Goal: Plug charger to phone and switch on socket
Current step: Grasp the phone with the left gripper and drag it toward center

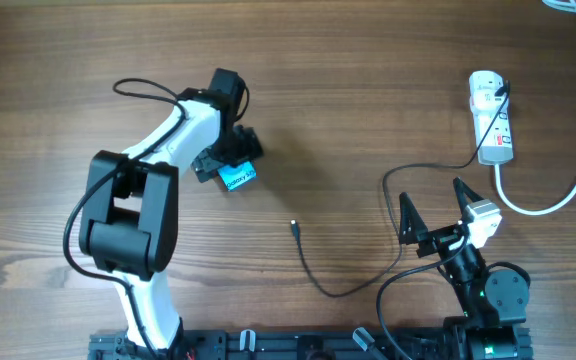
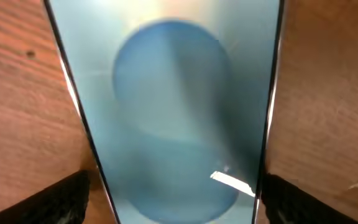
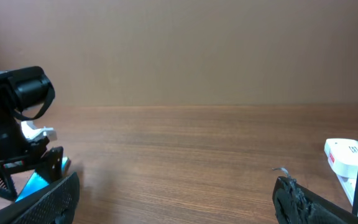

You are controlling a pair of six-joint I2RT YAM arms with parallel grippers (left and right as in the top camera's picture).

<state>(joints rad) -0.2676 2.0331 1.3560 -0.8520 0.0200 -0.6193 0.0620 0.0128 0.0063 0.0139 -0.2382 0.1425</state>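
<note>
The phone (image 1: 239, 177) lies left of centre, its teal screen and white text band showing beside my left gripper (image 1: 224, 160). In the left wrist view the phone (image 2: 173, 93) fills the space between the two fingers of the left gripper (image 2: 173, 202), which is only starting to close around it. The charger, a thin black cable (image 1: 318, 285), curls across the table with its plug tip (image 1: 294, 226) lying free at the centre. The socket (image 1: 491, 118) lies at the far right with the cable plugged in. My right gripper (image 1: 430, 192) is open and empty, below the socket.
The thick white cord (image 1: 568, 190) loops from the socket toward the right edge. In the right wrist view the open right gripper (image 3: 176, 202) looks over bare wood, with the left arm (image 3: 17, 99) and phone (image 3: 39, 180) at left and the socket (image 3: 347, 158) at right.
</note>
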